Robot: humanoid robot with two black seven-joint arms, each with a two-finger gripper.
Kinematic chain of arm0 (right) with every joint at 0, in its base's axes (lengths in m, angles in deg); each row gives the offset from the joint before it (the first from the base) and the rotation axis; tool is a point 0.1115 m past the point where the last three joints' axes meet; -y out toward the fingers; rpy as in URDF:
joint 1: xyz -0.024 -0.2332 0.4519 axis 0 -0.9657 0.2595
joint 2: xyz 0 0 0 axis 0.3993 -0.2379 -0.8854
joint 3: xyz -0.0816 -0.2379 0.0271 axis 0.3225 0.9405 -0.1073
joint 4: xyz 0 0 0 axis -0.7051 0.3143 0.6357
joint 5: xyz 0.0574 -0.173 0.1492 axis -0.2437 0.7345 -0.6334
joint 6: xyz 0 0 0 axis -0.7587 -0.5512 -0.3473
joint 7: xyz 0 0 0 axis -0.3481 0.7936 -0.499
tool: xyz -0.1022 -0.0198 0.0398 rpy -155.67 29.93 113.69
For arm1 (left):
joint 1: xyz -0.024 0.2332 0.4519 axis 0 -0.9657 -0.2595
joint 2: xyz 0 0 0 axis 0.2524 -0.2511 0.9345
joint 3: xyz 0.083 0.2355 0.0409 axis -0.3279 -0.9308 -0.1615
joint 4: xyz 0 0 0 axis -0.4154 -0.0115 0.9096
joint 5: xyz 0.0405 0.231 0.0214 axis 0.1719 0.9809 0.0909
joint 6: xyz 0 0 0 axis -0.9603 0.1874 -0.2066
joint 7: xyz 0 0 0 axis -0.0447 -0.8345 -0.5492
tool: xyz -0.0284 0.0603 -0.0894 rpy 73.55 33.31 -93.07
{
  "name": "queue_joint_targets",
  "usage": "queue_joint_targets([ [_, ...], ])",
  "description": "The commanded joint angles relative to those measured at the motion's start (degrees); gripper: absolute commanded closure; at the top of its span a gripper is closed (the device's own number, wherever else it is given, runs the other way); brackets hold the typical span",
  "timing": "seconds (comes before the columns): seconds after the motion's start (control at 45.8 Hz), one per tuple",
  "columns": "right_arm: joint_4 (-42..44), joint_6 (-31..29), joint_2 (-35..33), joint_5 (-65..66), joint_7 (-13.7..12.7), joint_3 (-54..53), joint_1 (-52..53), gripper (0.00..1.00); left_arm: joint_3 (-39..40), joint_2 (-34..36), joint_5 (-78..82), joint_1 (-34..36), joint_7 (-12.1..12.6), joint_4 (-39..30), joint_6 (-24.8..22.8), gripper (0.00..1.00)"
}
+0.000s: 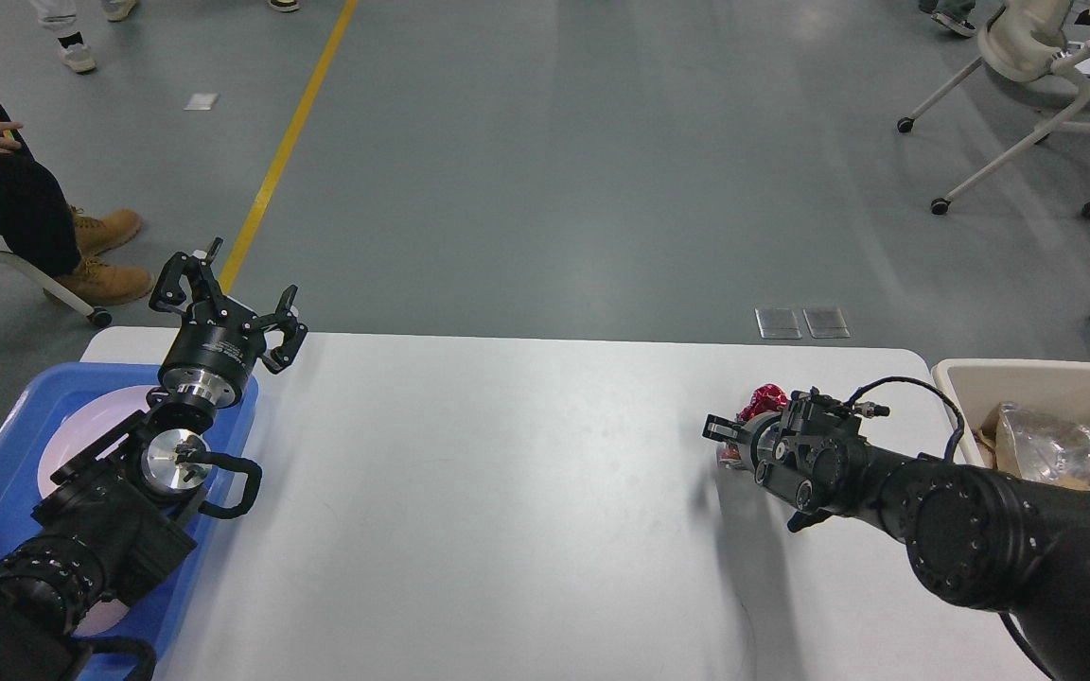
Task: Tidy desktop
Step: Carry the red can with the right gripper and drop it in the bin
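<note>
table (507, 492) nearly bare; red crumpled wrapper (764, 401) at right hand's fingers, grip state cannot be told; left hand (228, 293) spread, far off.

Desktop (507, 492): one large white rectangular tabletop with a smooth matte finish. Both far corners are rounded; the near edge falls outside the view. It lies flat and level, spanning nearly the full width of the view, with its far edge running straight against the grey floor. The broad central area is bare. Faint grey scuffs and soft shadows mark the surface, heaviest toward the right side.
</note>
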Motion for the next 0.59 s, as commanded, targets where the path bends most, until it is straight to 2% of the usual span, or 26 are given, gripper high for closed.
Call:
queue_joint_targets([
  [0.0,-0.2,-0.2,-0.2,-0.1,0.0,-0.1,0.2,0.86,0.0,0.0,0.0,0.0,0.0,0.0,-0.1,0.03],
  [0.131,-0.2,-0.2,-0.3,-0.1,0.0,-1.4,0.8,0.99,0.0,0.0,0.0,0.0,0.0,0.0,-0.1,0.03],
  [0.35,-2.1,-0.4,-1.4,-0.1,0.0,-2.0,3.7,1.0,0.0,0.0,0.0,0.0,0.0,0.0,0.0,0.03],
  [0.459,-8.6,-0.4,-5.2,-0.1,0.0,-2.9,9.4,1.0,0.0,0.0,0.0,0.0,0.0,0.0,0.0,0.03],
  [0.568,-18.9,-0.7,-11.9,0.0,0.2,-6.8,18.1,1.0,0.0,0.0,0.0,0.0,0.0,0.0,0.0,0.03],
])
